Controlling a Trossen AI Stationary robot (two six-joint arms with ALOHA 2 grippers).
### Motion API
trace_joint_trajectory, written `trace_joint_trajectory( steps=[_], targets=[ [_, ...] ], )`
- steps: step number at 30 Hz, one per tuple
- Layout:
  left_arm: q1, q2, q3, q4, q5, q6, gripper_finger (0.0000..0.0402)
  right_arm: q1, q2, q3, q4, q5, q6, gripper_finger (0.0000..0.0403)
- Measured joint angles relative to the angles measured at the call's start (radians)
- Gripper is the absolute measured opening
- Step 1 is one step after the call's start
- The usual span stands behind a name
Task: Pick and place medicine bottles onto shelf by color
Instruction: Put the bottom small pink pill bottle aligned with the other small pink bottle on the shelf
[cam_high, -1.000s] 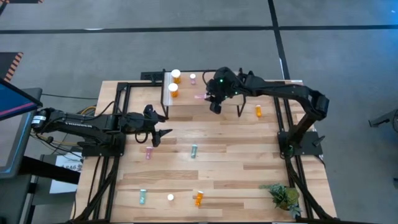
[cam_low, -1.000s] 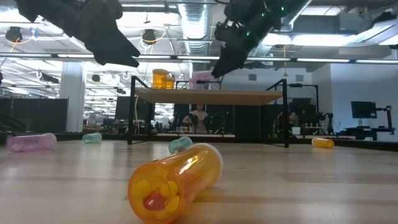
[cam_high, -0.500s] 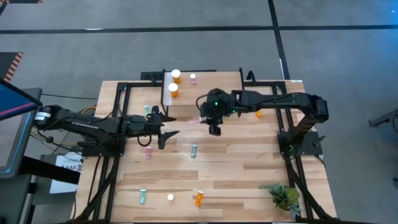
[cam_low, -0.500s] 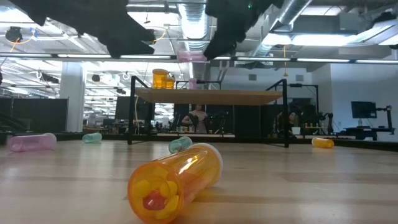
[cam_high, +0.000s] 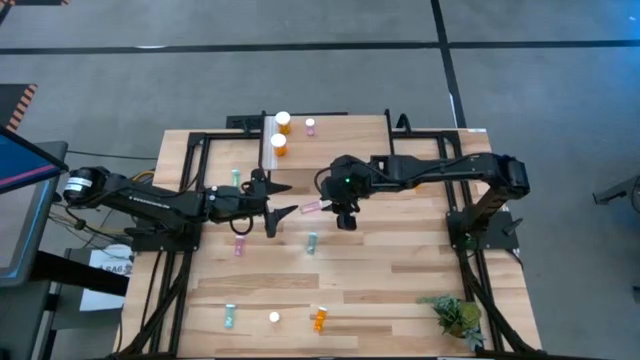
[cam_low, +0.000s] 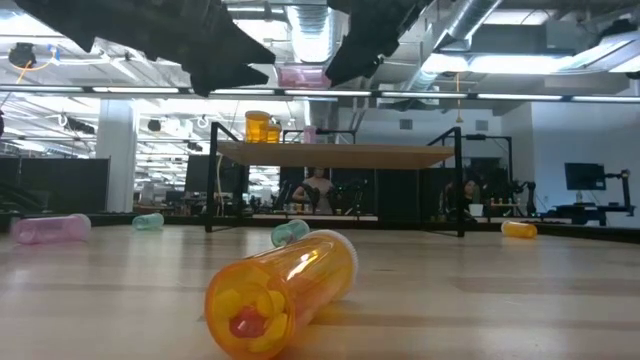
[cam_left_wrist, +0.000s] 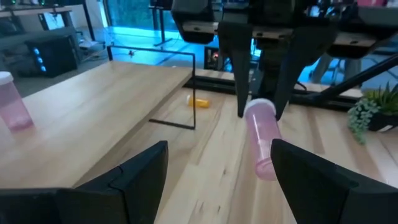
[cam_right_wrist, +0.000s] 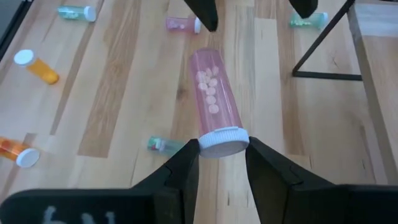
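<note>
Count at this moment: eleven bottles.

Held: one pink bottle (cam_right_wrist: 211, 99). The right gripper (cam_right_wrist: 221, 145) is clamped narrowly on its white-capped end and holds it clear of the table (cam_high: 400, 270), just in front of the shelf (cam_high: 345, 135).

The left gripper (cam_high: 286, 200) has its fingers spread wide and grips nothing. It faces the free end of that held bottle, close beside it. I see no contact.

On the shelf, three, all at its left end:
- two wide orange bottles with big white lids (cam_high: 283, 122) (cam_high: 278, 144)
- one small pink bottle (cam_high: 310, 126)

On the table, seven:
- three teal (cam_high: 236, 178) (cam_high: 312, 242) (cam_high: 228, 316)
- one pink (cam_high: 239, 245)
- three orange: two at the front edge (cam_high: 319, 320) (cam_high: 274, 318) and one beyond the shelf's right side (cam_low: 519, 229)

Totals by colour: five orange, three pink, three teal.
</note>
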Motion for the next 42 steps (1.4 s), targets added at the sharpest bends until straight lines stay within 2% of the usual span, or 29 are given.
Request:
trace_joint_trajectory(
  steps=[42],
  targets=[
    [0.000,0.012,0.001,-0.016,0.006,-0.034,0.0270,-0.002,0.000,0.000,0.024,0.001,0.022,0.0144]
  ],
)
